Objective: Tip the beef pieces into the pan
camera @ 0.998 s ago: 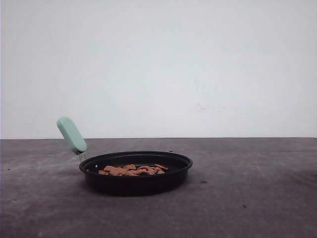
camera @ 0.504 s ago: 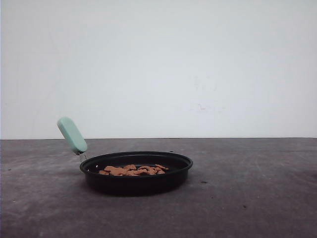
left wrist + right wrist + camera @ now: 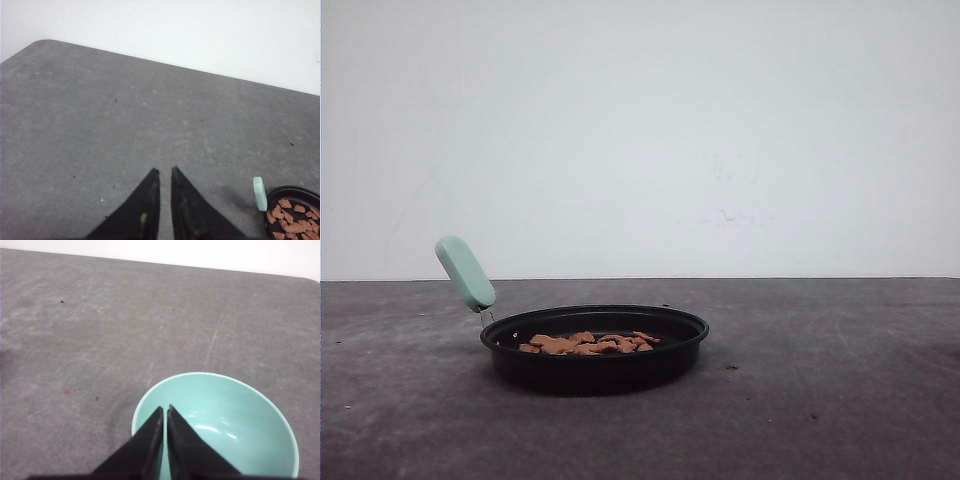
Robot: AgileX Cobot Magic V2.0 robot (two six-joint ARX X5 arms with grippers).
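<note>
While flat, pan [image 3: 595,350] handle [image 3: 465,272] up-left

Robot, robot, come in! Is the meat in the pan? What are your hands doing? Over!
Left gripper shut, empty, over bare table. Right gripper shut, above empty teal bowl. Beef pieces in pan. Nothing in the way.

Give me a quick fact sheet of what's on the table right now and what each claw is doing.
pan: black, on the grey table, mint handle angled up
beef pieces: lying inside the pan
bowl: teal, looks empty
left claw: shut, holding nothing, over bare table beside the pan
right claw: shut, holding nothing, tips over the bowl's rim
pouring: looks done
</note>
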